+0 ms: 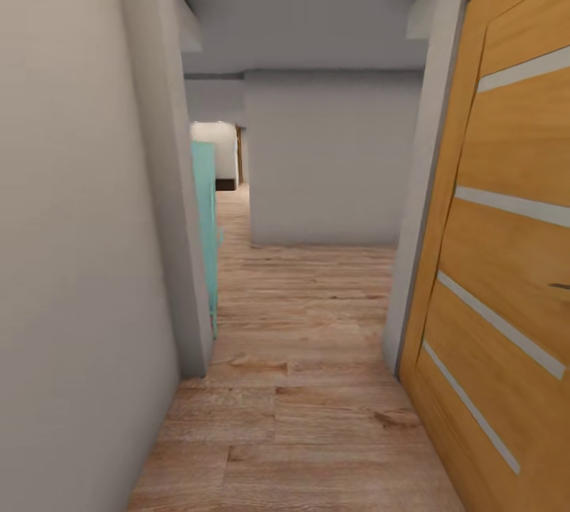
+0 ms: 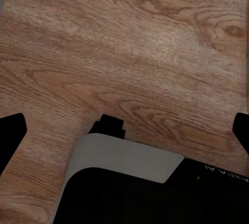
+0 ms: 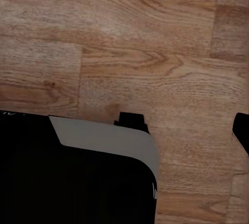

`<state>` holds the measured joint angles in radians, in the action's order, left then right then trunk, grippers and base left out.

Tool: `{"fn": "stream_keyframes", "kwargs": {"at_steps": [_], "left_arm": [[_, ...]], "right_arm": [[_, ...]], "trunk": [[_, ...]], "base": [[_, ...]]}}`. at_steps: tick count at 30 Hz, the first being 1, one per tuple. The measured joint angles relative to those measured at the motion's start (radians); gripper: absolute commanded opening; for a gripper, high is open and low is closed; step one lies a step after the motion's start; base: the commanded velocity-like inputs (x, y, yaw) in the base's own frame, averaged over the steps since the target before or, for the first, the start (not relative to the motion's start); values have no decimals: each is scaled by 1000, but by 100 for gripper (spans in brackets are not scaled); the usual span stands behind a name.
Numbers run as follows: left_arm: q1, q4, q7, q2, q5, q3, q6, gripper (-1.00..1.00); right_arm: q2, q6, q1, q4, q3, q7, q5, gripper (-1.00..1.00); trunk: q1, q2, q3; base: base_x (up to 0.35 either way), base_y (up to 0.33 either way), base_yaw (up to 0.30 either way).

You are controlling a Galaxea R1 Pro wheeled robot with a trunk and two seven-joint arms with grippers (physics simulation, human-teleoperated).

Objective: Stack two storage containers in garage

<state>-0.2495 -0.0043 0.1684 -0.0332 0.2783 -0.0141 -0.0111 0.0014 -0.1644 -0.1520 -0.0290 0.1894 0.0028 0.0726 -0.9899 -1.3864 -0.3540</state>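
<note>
Head view looks down a narrow hallway: grey wall [image 1: 71, 243] at left, a teal piece of furniture beyond its corner, wood plank floor [image 1: 301, 417], an orange wooden door [image 1: 507, 259] at right. The left gripper [image 2: 127, 128] points down over the planks above the robot's base [image 2: 129, 182], fingers spread wide, holding nothing. The right gripper [image 3: 241, 133] also points down; its opening cannot be told.

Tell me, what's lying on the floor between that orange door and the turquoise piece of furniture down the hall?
Nothing but bare wood plank floor between the orange door and the turquoise piece of furniture, as the head view shows.
</note>
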Motion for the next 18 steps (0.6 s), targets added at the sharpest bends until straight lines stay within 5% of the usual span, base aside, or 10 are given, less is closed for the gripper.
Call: {"fn": "stream_keyframes", "kwargs": {"at_steps": [18], "left_arm": [[0,0,-1,1,-1,0,1,100]], "right_arm": [[1,1,0,0,0,0,0,100]], "trunk": [[0,0,0]], "base": [[314,-103,0]]}}
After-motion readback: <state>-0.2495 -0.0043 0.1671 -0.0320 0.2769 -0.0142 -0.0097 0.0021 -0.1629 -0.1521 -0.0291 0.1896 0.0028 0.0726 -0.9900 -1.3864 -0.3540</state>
